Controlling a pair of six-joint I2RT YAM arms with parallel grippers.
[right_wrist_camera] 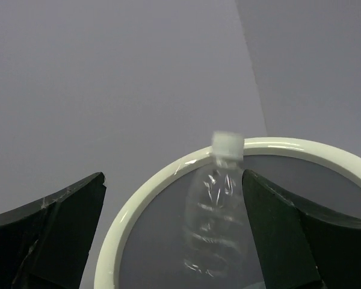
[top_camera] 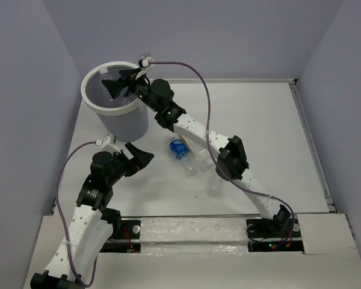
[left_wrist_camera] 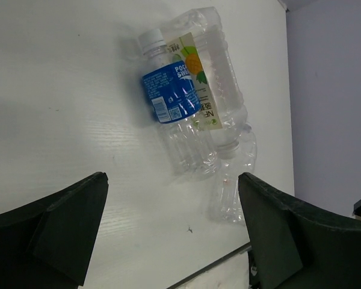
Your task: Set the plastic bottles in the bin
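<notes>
The right gripper (right_wrist_camera: pixel 173 177) is held above the bin (right_wrist_camera: pixel 145 195), far across the table (left_wrist_camera: pixel 60 90), so that anything let go lands inside the rim rather than beside it. Its fingers are spread wide and nothing is clamped between them. A clear bottle (right_wrist_camera: pixel 215 211) with a white cap is seen between the 2 fingers without touching either. It is cap upward and blurred against the grey inside of the bin, and it is judged to be dropping in. In the overhead view this bottle can be made out inside the rim, just beside the gripper's fingers.

The left gripper (left_wrist_camera: pixel 173 180) is likewise open and empty. It is hung low over the table with its fingers pointed at the bottles lying there. 3 are seen on their sides in a tight cluster: a blue-labelled bottle (left_wrist_camera: pixel 171 102), a wider bottle (left_wrist_camera: pixel 213 72) with a yellow-orange label lying against it, and a slim bare bottle (left_wrist_camera: pixel 231 180) touching both. The cluster lies near the middle of the table, between the 2 arms and well apart from the bin. Whether other bottles are already in the bin cannot be told.

The blue-labelled bottle is nearest the left fingers and is judged the likely next pick. The wide spread suits closing across its body. Because the bottles touch, a finger would have to be slid between them. Since round bodies roll, a neighbour could be pushed away.
</notes>
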